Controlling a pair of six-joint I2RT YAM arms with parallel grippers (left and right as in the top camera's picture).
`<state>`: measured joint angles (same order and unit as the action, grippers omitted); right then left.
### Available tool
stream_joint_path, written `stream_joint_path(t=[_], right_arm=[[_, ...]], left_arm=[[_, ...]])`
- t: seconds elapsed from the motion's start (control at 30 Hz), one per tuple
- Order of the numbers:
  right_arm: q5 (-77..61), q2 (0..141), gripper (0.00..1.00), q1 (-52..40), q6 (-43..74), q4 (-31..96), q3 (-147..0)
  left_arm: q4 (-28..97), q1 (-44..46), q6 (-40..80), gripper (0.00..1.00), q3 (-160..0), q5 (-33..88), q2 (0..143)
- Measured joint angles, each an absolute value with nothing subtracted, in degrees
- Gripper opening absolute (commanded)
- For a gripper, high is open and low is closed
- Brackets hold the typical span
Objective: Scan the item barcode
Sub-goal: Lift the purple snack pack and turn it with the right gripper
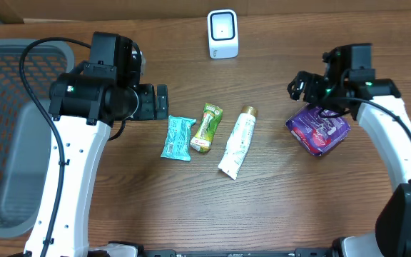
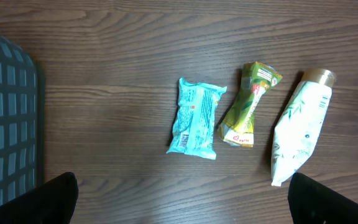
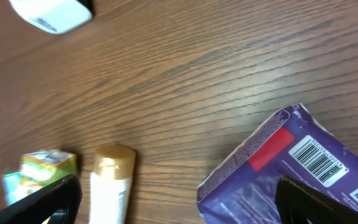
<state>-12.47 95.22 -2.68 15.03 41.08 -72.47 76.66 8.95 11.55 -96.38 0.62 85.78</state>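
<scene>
One purple glossy plastic packet [image 1: 318, 128] near bench [image 1: 284, 214] right edge: looks light, soft, slippery; best pinched along an edge, off barcode [image 3: 319, 158]. Left gripper [image 1: 161, 101], right gripper [image 1: 300, 87] released, empty.

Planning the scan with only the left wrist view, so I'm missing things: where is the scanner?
Observer: The white scanner stands at the far edge of the table, beyond the green packet.
Operator: Any barcode showing?
Observer: Yes, the right wrist view shows a barcode face-up on the purple package.
Operator: Is the right gripper holding it?
Observer: No, the right gripper is open, hovering at the package's far edge.
</scene>
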Motion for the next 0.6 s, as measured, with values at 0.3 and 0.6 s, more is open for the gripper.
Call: stream_joint_path(t=[0.3, 0.6], right_arm=[[-1.3, 103.7, 1.0, -1.6, 15.7, 36.4, -72.5], [-11.6, 105.4, 1.0, -1.5, 13.7, 38.3, -72.4]], left_arm=[[76.7, 9.0, 11.6, 0.99, -96.4, 0.6, 85.8], [76.7, 9.0, 11.6, 0.99, -96.4, 0.6, 85.8]])
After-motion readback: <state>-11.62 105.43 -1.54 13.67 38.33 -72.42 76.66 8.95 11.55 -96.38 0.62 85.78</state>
